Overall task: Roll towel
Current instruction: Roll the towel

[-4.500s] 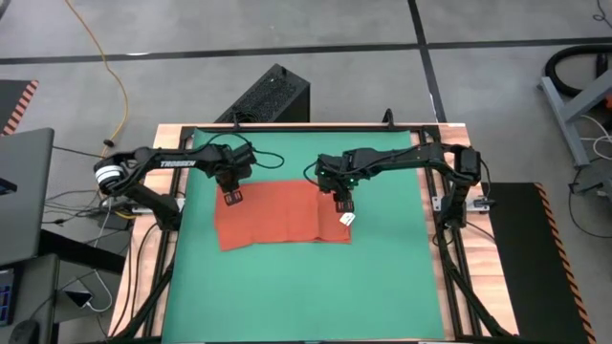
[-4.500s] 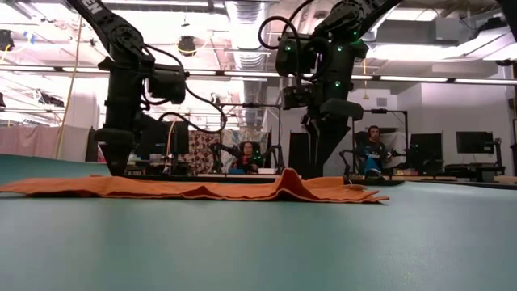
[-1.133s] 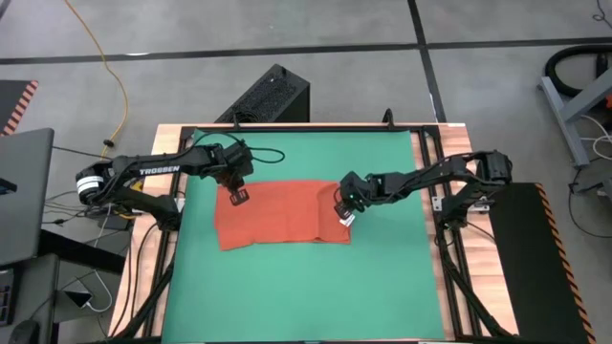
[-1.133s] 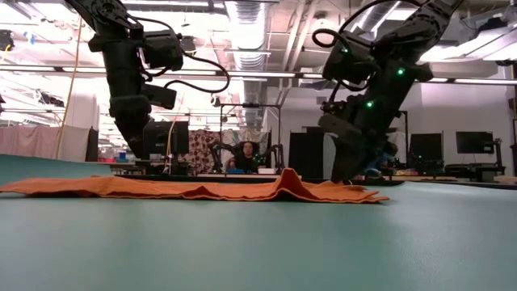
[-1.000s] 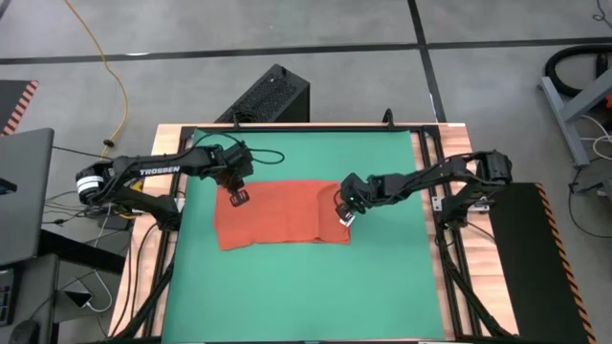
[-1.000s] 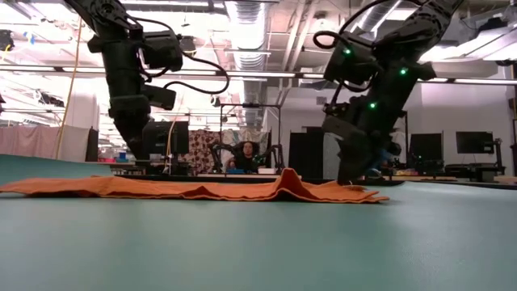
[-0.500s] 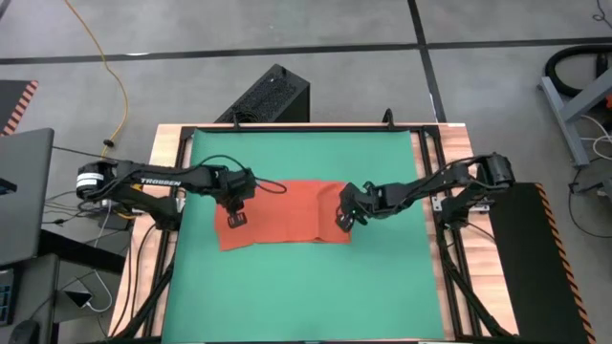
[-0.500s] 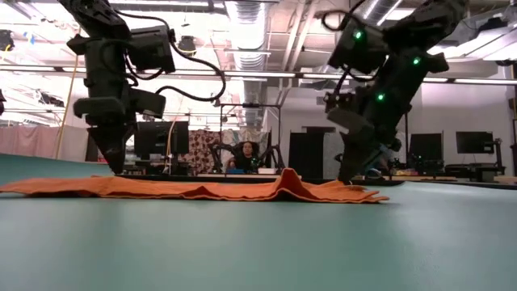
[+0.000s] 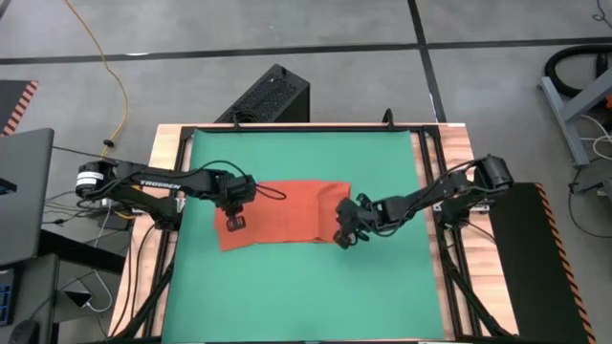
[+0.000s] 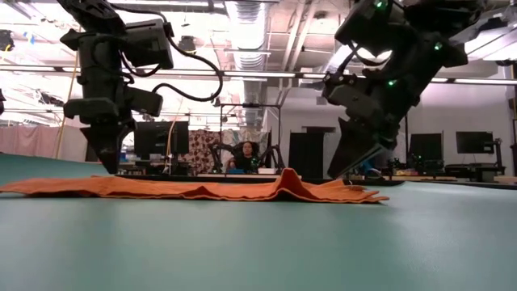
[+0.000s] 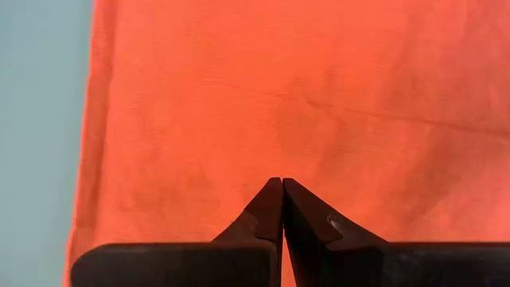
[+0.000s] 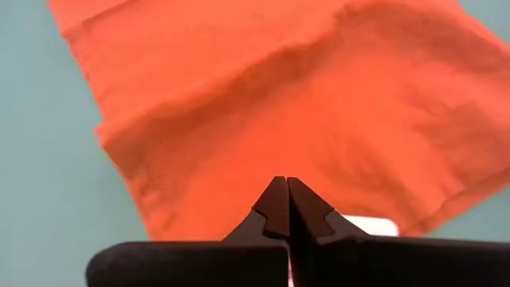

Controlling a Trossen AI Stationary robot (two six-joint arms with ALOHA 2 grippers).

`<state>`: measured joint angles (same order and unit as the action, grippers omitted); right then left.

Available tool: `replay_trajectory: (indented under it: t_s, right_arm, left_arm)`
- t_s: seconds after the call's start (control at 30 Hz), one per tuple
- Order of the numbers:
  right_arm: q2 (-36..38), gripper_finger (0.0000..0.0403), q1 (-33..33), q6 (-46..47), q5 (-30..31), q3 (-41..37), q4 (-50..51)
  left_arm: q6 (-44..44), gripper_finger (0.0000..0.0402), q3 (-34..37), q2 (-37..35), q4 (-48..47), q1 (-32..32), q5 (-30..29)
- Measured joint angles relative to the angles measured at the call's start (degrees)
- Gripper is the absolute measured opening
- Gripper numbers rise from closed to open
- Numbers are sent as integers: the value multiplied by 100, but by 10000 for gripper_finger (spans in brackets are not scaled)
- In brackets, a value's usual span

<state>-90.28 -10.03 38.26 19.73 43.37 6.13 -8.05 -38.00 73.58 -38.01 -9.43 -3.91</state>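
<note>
The orange-red towel [image 9: 282, 215] lies spread flat on the green mat [image 9: 306, 287], with one raised crease [image 10: 287, 179] toward its right end. Its white tag [image 12: 370, 226] shows at the near right corner. My left gripper [image 9: 234, 223] is shut and points down over the towel's near left part [image 11: 319, 96]; in the low view its tip [image 10: 108, 168] stands a little above the cloth. My right gripper [image 9: 341, 239] is shut and slants down at the near right corner, beside the tag, with the cloth [image 12: 279, 119] spreading beyond its tips. My right gripper has its shut tips [image 10: 335, 174] down at the level of the towel's near right corner, slanting in from the right. Nothing shows between the fingers [image 12: 275, 199], and I cannot tell whether they touch the cloth. My left gripper touches nothing that shows.
Bare green mat lies between the towel and the near edge, and also toward the far edge. A black box [image 9: 268, 96] stands on the floor beyond the table's far side. A person [image 10: 245, 153] sits in the room behind.
Both grippers have moved toward the table's near edge over the towel. The left one has stayed at about the same height over the cloth. The right one has gone to the near right corner and tipped to a stronger slant. The towel lies as before.
</note>
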Motion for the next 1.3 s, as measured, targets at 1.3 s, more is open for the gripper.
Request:
replay_trajectory:
  t_s: [1.3]
  right_arm:
    - [-113, 11, -1336, 2069, 954, -16, 2571]
  left_arm:
    - [-25, 0, -182, 351, -603, 17, -806]
